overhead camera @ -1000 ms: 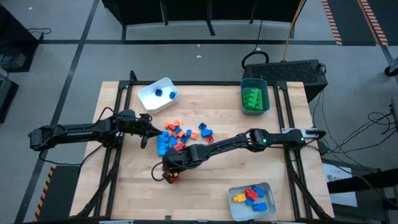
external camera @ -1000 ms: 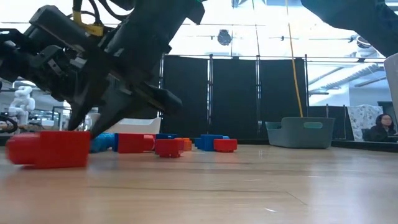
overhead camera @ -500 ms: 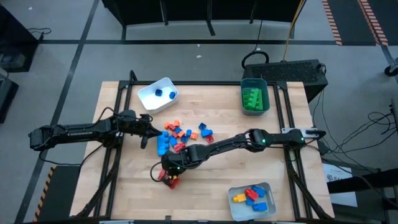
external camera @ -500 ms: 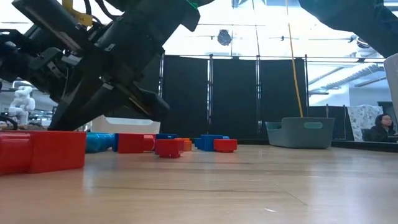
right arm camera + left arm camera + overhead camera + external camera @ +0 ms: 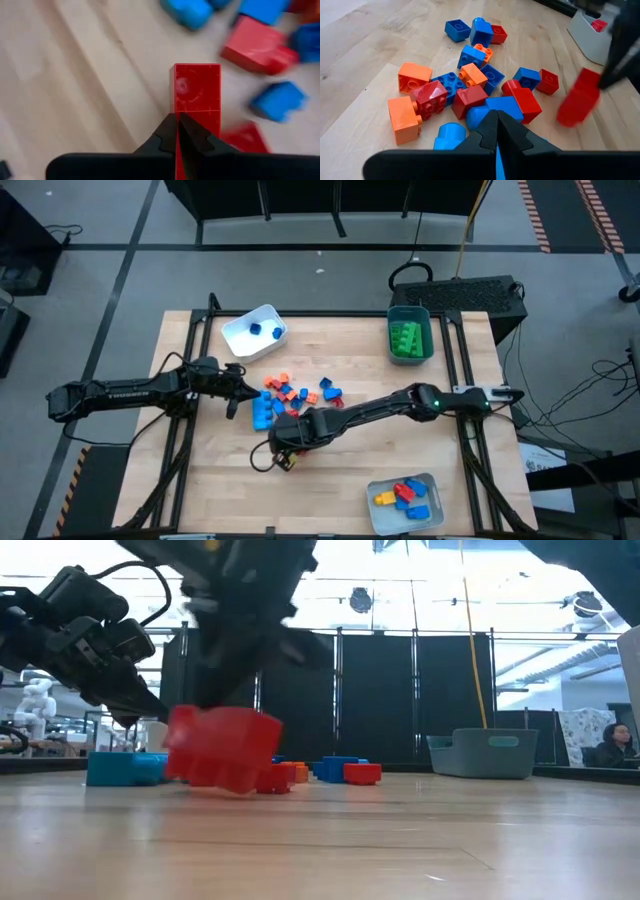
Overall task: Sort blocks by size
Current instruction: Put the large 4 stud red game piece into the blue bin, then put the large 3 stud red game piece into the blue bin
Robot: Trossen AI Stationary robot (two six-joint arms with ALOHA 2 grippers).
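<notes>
The wooden table carries a scatter of red, blue and orange blocks near its middle, with trays at the corners. My right gripper is clenched on a long red block, lifted just clear of the wood at the near edge of that pile; in the low view it hangs tilted. My left gripper waits at the pile's left side, fingers pressed together with nothing between them.

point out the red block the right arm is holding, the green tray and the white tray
red block (image 5: 196, 92), right wrist view, its top face
green tray (image 5: 392, 330), high view, its left rim
white tray (image 5: 240, 335), high view, its bare floor
</notes>
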